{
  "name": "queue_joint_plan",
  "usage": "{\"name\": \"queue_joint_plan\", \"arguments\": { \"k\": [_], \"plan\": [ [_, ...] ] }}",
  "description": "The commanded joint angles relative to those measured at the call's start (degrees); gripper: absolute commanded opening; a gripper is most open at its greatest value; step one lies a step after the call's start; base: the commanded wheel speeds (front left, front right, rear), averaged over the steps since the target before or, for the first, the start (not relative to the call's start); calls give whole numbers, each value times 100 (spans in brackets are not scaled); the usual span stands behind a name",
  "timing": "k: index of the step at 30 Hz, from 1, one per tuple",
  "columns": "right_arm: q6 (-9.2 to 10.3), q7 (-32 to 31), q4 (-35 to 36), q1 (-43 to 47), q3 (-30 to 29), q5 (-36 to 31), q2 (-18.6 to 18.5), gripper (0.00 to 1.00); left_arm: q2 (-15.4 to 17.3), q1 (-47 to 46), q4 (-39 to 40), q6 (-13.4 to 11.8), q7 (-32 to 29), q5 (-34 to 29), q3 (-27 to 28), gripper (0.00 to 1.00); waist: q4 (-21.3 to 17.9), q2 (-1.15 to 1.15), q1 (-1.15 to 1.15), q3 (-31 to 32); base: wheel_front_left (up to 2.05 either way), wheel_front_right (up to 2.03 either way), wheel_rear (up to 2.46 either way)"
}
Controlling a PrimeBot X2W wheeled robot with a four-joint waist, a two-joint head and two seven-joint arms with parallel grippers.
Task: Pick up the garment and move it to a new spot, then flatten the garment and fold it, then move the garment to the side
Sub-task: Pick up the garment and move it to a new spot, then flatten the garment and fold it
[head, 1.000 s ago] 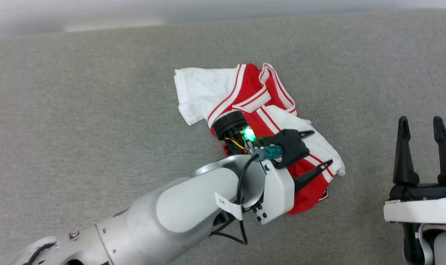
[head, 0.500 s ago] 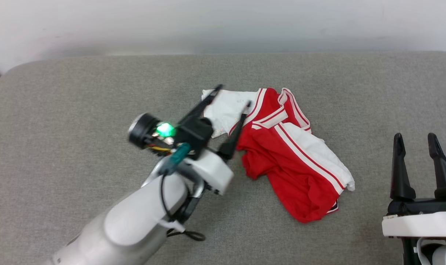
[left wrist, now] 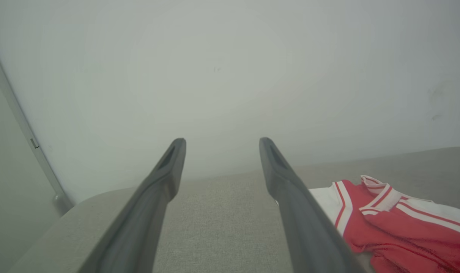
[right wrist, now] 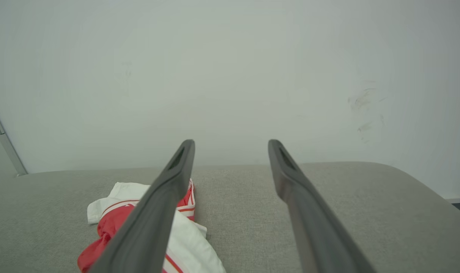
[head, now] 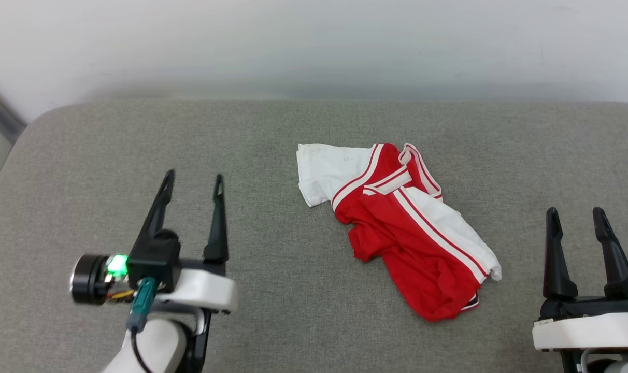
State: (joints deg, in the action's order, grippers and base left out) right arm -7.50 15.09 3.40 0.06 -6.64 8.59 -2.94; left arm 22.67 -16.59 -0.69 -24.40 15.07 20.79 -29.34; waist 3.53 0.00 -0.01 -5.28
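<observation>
the left gripper had pulled back to the lower left, spread wide and empty, off the shirt it had covered a second earlier. the shirt lay crumpled mid grey cushion. the right gripper waited wide and empty, lower right.

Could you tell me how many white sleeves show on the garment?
2. On the garment, one sleeve lies at its far left corner, the other along its right edge; folds may hide parts.

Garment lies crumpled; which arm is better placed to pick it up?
Probably right: the right gripper stands nearer the garment, beside its white sleeve, while the left gripper sits farther off. Both jaws open, empty.
</observation>
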Motion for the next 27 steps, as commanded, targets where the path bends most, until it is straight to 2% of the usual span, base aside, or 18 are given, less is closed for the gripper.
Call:
{"name": "queue_joint_plan", "arguments": {
  "k": [1, 13, 27],
  "plan": [
    [2, 12, -1, 48, 24, 12, 12, 100, -69, 228, 45, 70, 14, -88, 183, 100, 0, 0, 1, 34, 0, 0, 0],
    [2, 12, -136, 428, 273, 121, 13, 100, -838, 1505, -49, 881, 15, -766, 1421, 100, -22, 0, 1, 366, 0, 0, 0],
    [2, 12, -202, 707, 312, 175, 12, 100, -1397, 2016, -82, 1575, 15, -1321, 2178, 100, -21, 0, 1, 531, 0, 0, 0]
  ]
}}
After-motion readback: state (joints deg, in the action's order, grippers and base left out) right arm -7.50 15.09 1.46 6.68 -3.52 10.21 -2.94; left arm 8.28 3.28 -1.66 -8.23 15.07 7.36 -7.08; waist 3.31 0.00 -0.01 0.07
